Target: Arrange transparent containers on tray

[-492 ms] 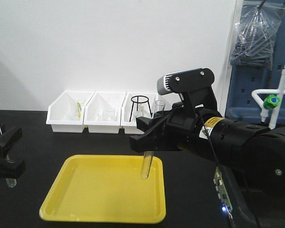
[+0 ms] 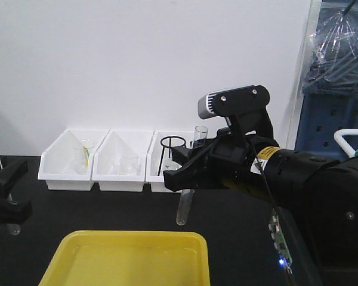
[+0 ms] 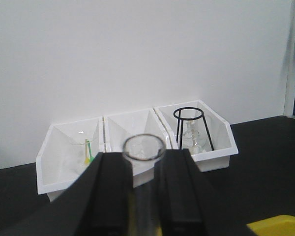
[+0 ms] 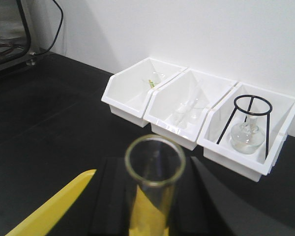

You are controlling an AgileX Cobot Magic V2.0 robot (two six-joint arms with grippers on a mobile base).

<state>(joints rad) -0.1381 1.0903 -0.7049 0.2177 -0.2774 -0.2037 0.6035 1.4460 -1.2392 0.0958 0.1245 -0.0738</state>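
right black gripper (image 2: 184, 179) clamped on slim clear glass test tube (image 2: 182, 208), tube upright, round bottom near far rim of shallow yellow plastic tray (image 2: 131, 237), not touching, left black gripper (image 2: 6, 199) clamped on second clear glass test tube (image 3: 144, 148), left of tray

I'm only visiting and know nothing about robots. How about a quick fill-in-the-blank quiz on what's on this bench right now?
The right gripper grips the right test tube, round bottom pointing ____.
The left gripper grips the left test tube, so ____ tubes are held.
The tray is ____.
Beyond it stand ____ white bins.
Missing: down; two; yellow; three.
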